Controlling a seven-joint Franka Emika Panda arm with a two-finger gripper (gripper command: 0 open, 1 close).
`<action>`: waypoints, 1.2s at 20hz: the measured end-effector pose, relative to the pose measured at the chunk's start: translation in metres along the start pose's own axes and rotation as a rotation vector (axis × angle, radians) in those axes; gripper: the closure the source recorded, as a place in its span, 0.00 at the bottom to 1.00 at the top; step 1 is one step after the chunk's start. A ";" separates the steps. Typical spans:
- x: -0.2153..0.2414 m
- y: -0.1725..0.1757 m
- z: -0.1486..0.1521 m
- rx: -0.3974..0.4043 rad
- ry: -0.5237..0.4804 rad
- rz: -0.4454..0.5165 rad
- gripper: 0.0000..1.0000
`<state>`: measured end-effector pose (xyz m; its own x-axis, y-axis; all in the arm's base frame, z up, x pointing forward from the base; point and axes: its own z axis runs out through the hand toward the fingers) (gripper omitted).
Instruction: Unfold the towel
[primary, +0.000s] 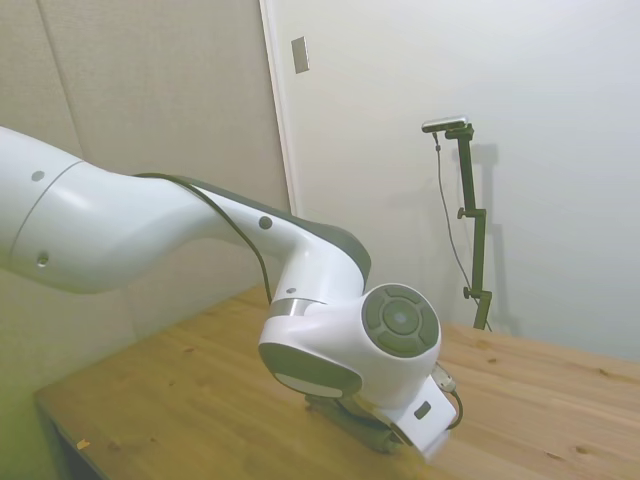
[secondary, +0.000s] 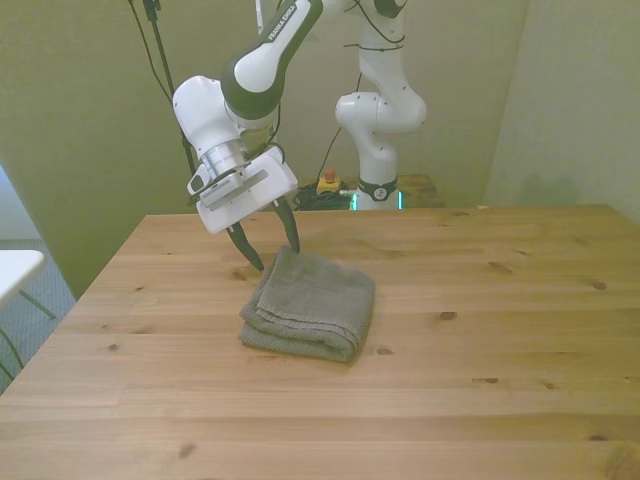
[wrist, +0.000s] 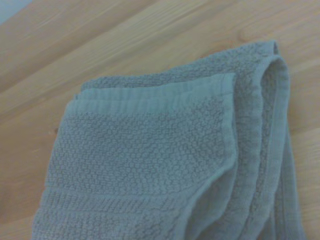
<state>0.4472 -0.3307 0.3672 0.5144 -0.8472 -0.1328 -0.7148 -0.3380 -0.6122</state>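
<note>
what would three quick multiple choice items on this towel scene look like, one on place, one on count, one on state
1. Where are the fingers relative to the towel in the front view?
A. at its far corner, toward the front view's left
B. over its near edge
C. off past its right side

2. How many towels lie on the table?
A. three
B. one
C. two

3. What state is the towel in?
A. spread out flat
B. rolled into a tube
C. folded in thick layers

Answers:
1. A, the dark fingers hang spread at the towel's far-left corner.
2. B, only one grey-olive towel shows on the wood.
3. C, the wrist view shows stacked hemmed edges lying over one another.
</note>
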 end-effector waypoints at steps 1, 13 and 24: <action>0.001 -0.001 0.003 0.012 -0.005 -0.002 0.00; -0.004 -0.013 0.031 0.045 -0.044 -0.040 1.00; -0.013 -0.014 0.015 0.063 -0.031 -0.045 1.00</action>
<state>0.4575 -0.3091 0.3662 0.5602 -0.8185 -0.1275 -0.6599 -0.3480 -0.6659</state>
